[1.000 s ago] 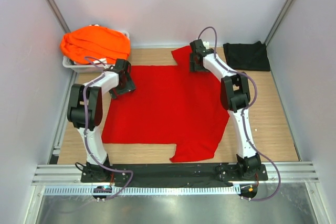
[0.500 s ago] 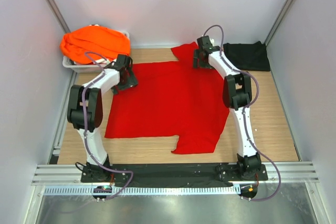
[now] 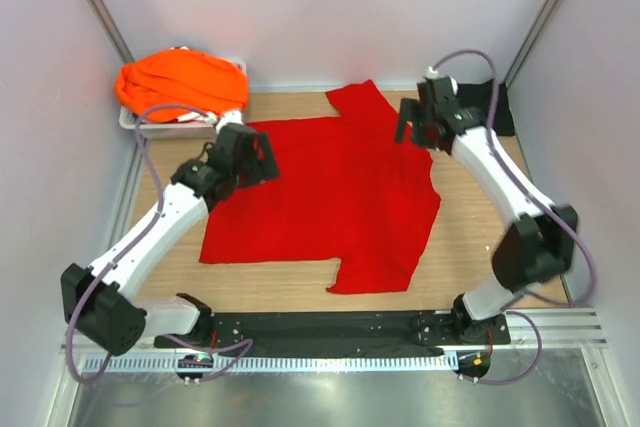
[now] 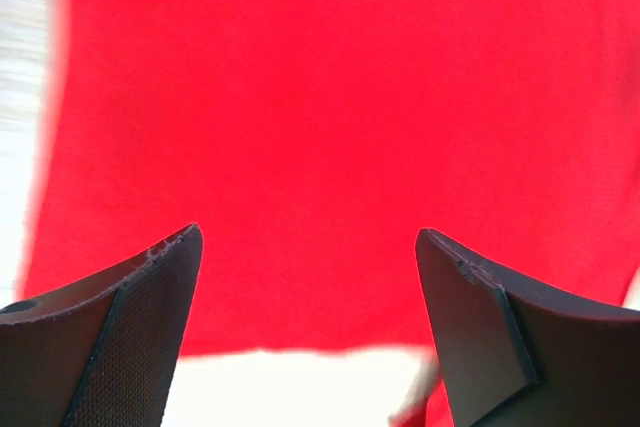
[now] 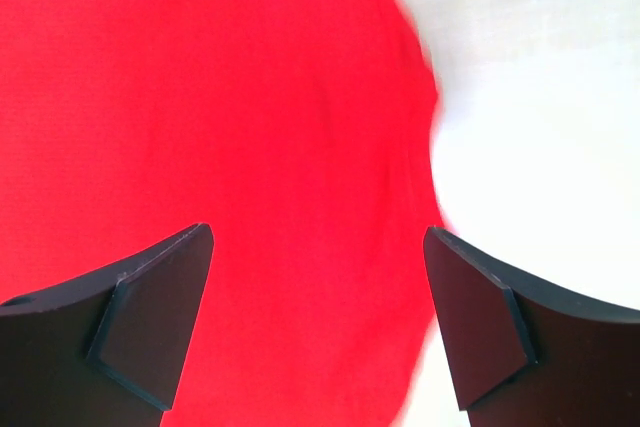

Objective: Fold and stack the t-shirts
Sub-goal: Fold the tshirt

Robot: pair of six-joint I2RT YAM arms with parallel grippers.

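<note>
A bright red t-shirt (image 3: 330,197) lies spread flat on the wooden table, one sleeve pointing to the back and one to the front. It fills most of the left wrist view (image 4: 340,117) and the right wrist view (image 5: 230,127). My left gripper (image 3: 255,159) hovers open above its back-left corner. Over the shirt's back-right edge my right gripper (image 3: 412,125) also hangs open. Nothing sits between the fingers of the left gripper (image 4: 310,237) or the right gripper (image 5: 318,235). Orange t-shirts (image 3: 180,82) are heaped at the back left. A black t-shirt (image 3: 503,112) lies at the back right, partly hidden by the right arm.
The orange heap rests in a grey tray (image 3: 136,123) in the back-left corner. White walls close in the table on three sides. Bare wood (image 3: 480,237) shows right of the red shirt and along the front edge. The arm bases stand on the rail at the near edge.
The red shirt first slid toward the back. Both arms have since swung up and outward, and the grippers now hover above the cloth instead of resting at its back edge.
</note>
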